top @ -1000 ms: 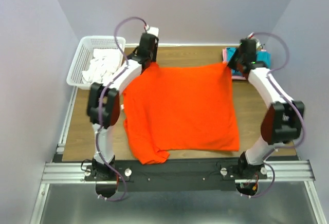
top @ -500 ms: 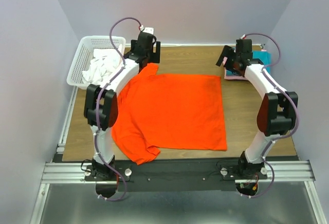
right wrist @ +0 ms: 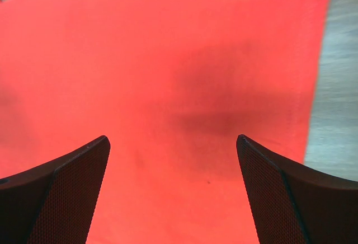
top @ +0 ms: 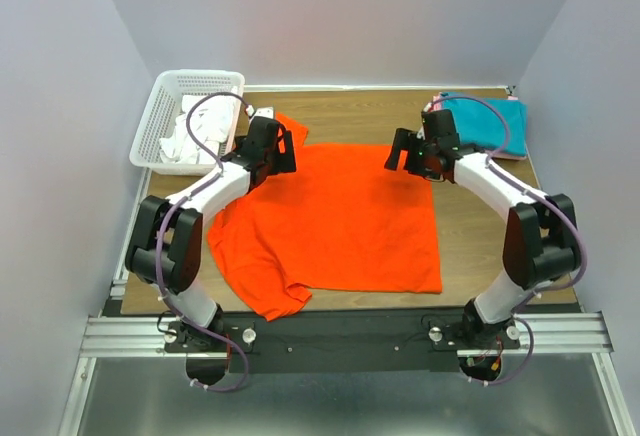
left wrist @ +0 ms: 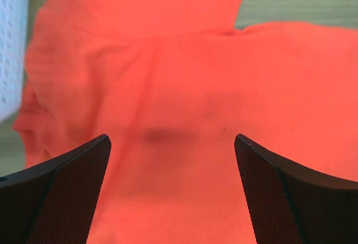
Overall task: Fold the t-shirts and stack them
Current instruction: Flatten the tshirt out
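Observation:
The orange-red t-shirt lies spread flat on the wooden table, one sleeve pointing to the far left and another at the near left. My left gripper hovers open over its far-left part, near that sleeve. In the left wrist view the gripper has only orange cloth under it and nothing between the fingers. My right gripper hovers open over the far-right corner. In the right wrist view this gripper is empty above the cloth. A folded teal t-shirt lies at the far right.
A white mesh basket at the far left holds crumpled white cloth, and its wall shows in the left wrist view. A pink edge peeks out beside the teal shirt. Bare wood runs along the shirt's right side.
Both grippers opened and let go of the shirt's far edge, which dropped flat. Both arms then drew back toward the near side and lowered over the cloth.

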You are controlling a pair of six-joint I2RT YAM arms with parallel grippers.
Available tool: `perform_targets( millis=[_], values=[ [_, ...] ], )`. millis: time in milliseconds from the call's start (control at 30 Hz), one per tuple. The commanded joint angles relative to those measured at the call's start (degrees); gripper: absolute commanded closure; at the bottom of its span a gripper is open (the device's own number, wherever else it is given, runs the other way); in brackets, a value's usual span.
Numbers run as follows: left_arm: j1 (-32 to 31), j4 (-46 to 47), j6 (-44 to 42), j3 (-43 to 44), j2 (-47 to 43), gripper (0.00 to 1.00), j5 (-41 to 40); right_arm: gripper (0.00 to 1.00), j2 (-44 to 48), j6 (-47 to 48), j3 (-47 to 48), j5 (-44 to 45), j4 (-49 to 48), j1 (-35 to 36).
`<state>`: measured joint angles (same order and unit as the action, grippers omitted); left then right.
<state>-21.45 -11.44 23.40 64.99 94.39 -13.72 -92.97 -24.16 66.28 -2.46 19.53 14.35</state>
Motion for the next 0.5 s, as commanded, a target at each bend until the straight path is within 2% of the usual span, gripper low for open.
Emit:
perform_targets(
  millis=[0, 467],
  values=[
    [0.27, 4.85, 3.32, -2.32, -0.7, 0.02, 2.81, 0.0, -5.02, -0.18, 0.33, -0.18, -0.28, 1.38],
    [1.15, 3.1, 2.97, 7.33, 14.14, 0.02, 3.44, 0.0, -23.74, 1.05, 13.52, 11.5, -0.19, 0.95]
  ],
)
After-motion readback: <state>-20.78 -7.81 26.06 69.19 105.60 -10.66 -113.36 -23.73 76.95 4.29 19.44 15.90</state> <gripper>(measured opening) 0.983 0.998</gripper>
